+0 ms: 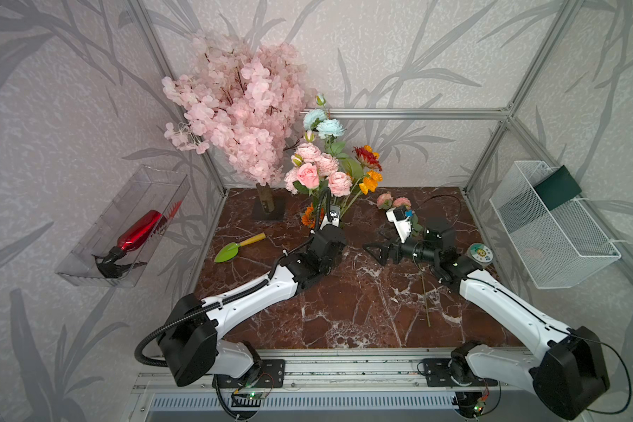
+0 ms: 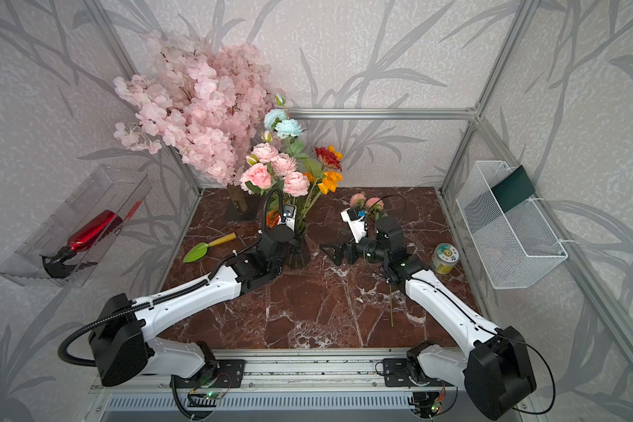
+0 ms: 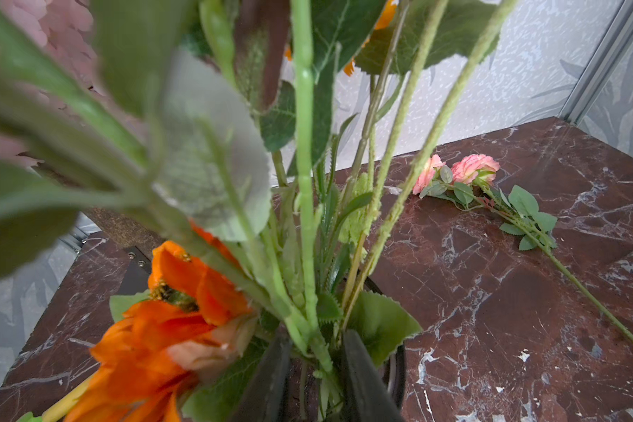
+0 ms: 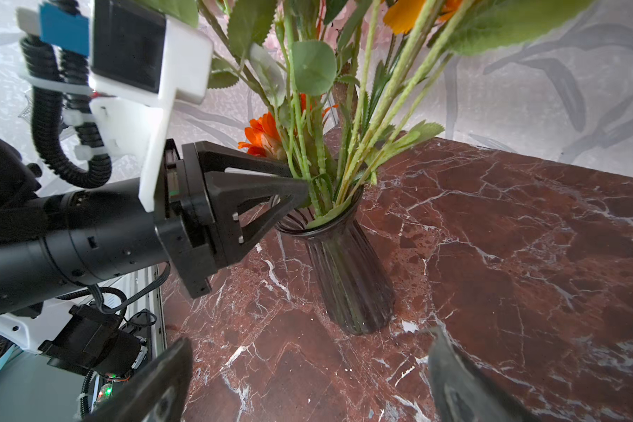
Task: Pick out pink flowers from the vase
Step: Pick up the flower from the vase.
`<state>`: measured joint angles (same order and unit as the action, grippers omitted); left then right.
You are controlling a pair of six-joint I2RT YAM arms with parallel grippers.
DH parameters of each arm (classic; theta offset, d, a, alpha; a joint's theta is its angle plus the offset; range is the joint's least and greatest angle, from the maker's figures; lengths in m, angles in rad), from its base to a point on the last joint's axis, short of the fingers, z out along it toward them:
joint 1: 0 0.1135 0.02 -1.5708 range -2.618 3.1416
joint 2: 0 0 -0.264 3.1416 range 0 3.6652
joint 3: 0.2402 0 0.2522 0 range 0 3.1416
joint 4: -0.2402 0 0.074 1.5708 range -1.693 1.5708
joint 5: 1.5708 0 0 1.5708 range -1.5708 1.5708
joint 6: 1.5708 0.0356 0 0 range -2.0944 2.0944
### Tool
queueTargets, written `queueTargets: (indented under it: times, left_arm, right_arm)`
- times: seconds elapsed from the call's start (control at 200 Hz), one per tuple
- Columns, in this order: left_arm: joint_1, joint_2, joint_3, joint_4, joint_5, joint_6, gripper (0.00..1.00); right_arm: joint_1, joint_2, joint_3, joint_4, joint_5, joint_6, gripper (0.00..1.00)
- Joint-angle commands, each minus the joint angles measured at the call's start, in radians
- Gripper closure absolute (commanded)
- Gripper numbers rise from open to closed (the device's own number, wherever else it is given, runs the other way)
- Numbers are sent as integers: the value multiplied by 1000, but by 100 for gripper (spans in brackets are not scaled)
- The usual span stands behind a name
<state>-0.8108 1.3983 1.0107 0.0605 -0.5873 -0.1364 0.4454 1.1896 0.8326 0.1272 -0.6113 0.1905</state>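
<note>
The dark glass vase (image 4: 348, 277) stands mid-table and holds mixed flowers; its rim (image 3: 395, 365) shows beside my left jaws. Several pink flowers (image 1: 309, 175) rise from it in both top views (image 2: 260, 175). Another pink flower stem (image 3: 465, 170) lies flat on the table to the vase's right (image 1: 393, 201). My left gripper (image 3: 315, 339) is shut on green stems just above the vase's rim (image 4: 302, 190); which bloom they carry is hidden. My right gripper (image 4: 309, 339) is open and empty, low over the table right of the vase (image 2: 329, 252).
A pale pink blossom tree (image 1: 242, 109) stands at the back left. Blue flowers (image 1: 324, 124) and orange flowers (image 1: 370, 181) share the vase. On the table lie a green trowel (image 1: 238, 248) and a small tin (image 1: 480, 253). A wire basket (image 1: 552, 226) hangs on the right wall.
</note>
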Motion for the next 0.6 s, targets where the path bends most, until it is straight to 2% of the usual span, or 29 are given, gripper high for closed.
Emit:
queueTargets:
  times: [0.0, 0.235, 0.43, 0.595]
  left_arm:
    - [-4, 23, 33, 46, -40, -41, 74]
    - [-4, 79, 70, 73, -48, -57, 74]
    - [-5, 65, 62, 73, -26, -65, 85]
    - [-10, 23, 12, 100, -6, -57, 89]
  right_arm:
    - [4, -12, 0, -11, -11, -9, 1]
    - [4, -18, 5, -29, -5, -21, 1]
    - [4, -22, 7, -34, -1, -24, 1]
    - [4, -19, 5, -29, -5, -22, 1]
